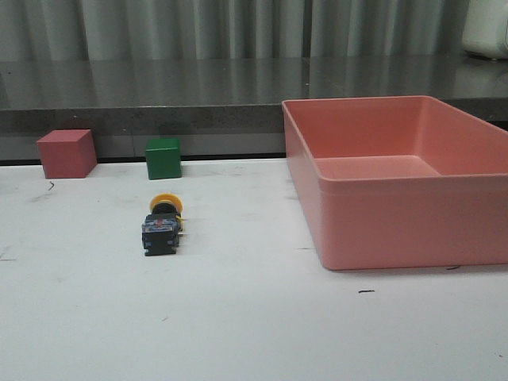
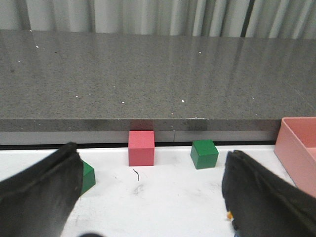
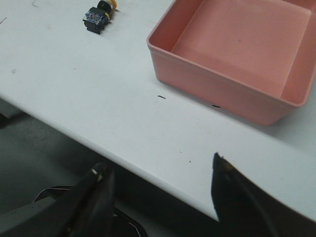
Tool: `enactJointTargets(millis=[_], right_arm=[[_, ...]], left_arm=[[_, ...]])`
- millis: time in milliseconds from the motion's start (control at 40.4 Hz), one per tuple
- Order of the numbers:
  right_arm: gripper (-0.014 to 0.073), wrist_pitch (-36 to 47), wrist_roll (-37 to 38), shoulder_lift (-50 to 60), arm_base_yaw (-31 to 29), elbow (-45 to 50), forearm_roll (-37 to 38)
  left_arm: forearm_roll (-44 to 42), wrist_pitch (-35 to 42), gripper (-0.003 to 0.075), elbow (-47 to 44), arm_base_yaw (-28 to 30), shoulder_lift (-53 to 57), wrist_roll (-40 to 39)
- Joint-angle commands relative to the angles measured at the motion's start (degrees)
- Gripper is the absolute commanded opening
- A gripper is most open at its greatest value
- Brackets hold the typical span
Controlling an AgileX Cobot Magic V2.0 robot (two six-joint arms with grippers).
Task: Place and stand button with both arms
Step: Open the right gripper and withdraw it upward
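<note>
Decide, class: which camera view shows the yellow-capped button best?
The front view: the button lies on its side on the white table, base toward the camera, yellow cap behind. The right wrist view shows it small and far off. In the left wrist view I cannot make it out.

Pink bin [image 1: 397,186] cut by right edge; second green cube [image 2: 87,176] partly hidden, perhaps by left end effector [image 2: 153,197].

No readable text, button [image 1: 162,226] label perhaps too small
</note>
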State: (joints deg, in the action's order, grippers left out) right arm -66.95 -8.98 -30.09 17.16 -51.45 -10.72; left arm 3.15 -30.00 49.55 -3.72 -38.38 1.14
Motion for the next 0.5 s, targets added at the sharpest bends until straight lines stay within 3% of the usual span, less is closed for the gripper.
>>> enactJointTargets(millis=[0, 322, 471], right_arm=[[0.0456, 3.0, -0.4, -0.3, -0.4, -1.4, -0.8], [0.0456, 3.0, -0.4, -0.3, -0.4, -1.4, -0.8], [0.0456, 3.0, -0.4, -0.3, -0.4, -1.4, -0.8]], left_arm=[[0.8, 3.7, 0.0568, 3.3, -3.1, -4.1, 2.3], [-0.1, 3.9, 0.0568, 8.5, -15.4, -20.1, 4.4], [-0.1, 1.8, 0.0568, 13.3, -18.4, -28.3, 4.0]])
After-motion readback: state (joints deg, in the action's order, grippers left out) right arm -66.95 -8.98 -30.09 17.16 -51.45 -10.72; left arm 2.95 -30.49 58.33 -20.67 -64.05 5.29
